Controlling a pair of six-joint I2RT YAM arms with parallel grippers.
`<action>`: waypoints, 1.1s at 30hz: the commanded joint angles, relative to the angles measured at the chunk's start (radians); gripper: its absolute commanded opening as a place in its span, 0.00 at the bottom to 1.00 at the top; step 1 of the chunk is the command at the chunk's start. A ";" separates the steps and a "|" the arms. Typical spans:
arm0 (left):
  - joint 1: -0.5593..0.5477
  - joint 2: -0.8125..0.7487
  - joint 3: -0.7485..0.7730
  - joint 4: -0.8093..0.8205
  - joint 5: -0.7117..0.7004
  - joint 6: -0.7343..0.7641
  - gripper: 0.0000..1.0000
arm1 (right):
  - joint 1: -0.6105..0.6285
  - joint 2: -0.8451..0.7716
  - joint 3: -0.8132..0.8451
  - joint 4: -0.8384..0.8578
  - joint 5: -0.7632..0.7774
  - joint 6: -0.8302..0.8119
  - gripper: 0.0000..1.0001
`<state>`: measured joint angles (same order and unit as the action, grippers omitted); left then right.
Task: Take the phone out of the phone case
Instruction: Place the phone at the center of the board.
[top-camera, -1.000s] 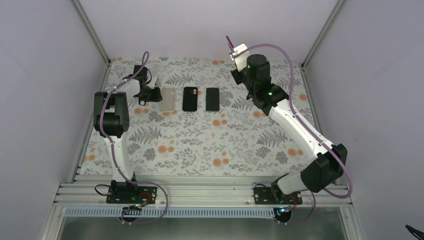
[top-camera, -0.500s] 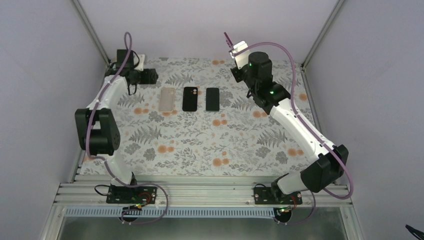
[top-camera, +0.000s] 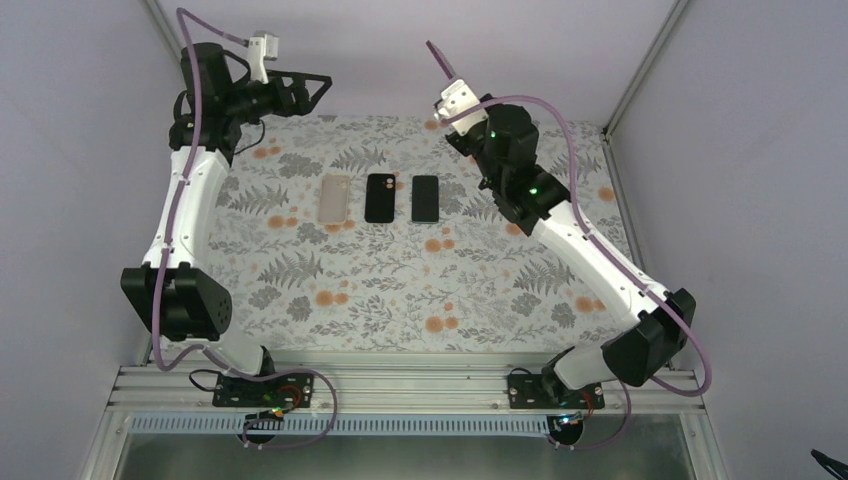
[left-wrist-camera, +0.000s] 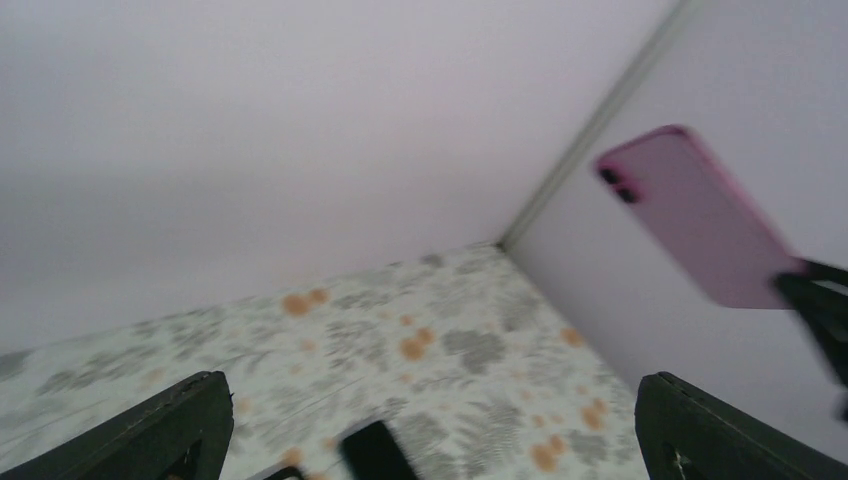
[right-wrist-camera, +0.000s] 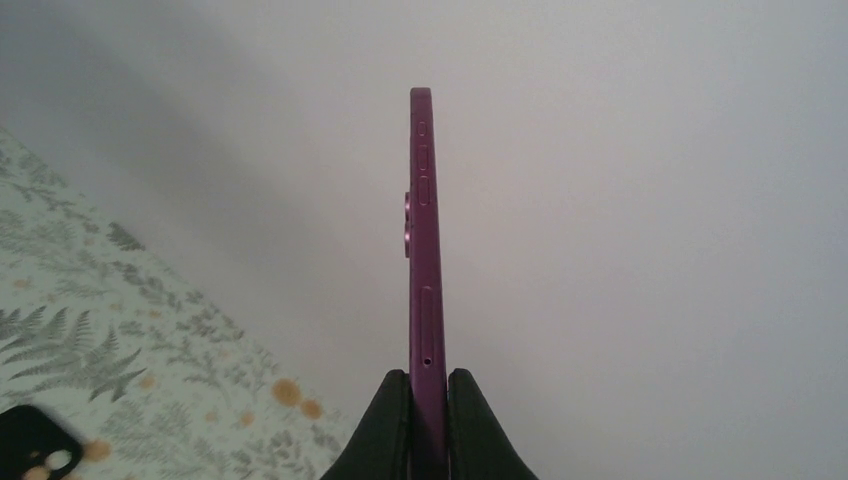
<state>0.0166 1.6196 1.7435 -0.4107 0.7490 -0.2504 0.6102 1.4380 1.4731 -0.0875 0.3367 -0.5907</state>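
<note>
A slim magenta phone (right-wrist-camera: 421, 230) stands edge-on and upright between the pads of my right gripper (right-wrist-camera: 428, 388), which is shut on its lower end. From above, the right gripper (top-camera: 447, 82) holds the phone (top-camera: 436, 58) high over the far middle of the table. It also shows as a pink slab (left-wrist-camera: 700, 225) in the left wrist view. A translucent phone case (top-camera: 334, 200) lies flat and empty on the floral mat. My left gripper (top-camera: 318, 92) hangs open and empty, raised near the far left corner; its fingers (left-wrist-camera: 190, 425) stand wide apart.
Two black phone-shaped things (top-camera: 379, 197) (top-camera: 425, 198) lie in a row to the right of the case on the floral mat (top-camera: 400, 290). White walls with metal corner posts (top-camera: 185, 60) enclose the table on three sides.
My left gripper has moved away from the translucent case, opened wide, and risen back to the far left corner. My right gripper has tilted slightly left with the phone.
</note>
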 joint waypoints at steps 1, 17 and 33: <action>0.000 -0.043 -0.006 0.166 0.274 -0.176 1.00 | 0.059 -0.014 -0.051 0.229 0.119 -0.204 0.04; -0.035 -0.106 -0.289 0.533 0.474 -0.543 0.95 | 0.270 -0.036 -0.407 0.799 0.294 -0.759 0.04; -0.099 -0.101 -0.465 0.548 0.444 -0.599 0.77 | 0.429 -0.025 -0.610 1.036 0.311 -1.016 0.04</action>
<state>-0.0765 1.5291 1.3159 0.1116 1.1965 -0.8238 1.0153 1.4368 0.8875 0.7948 0.6376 -1.5181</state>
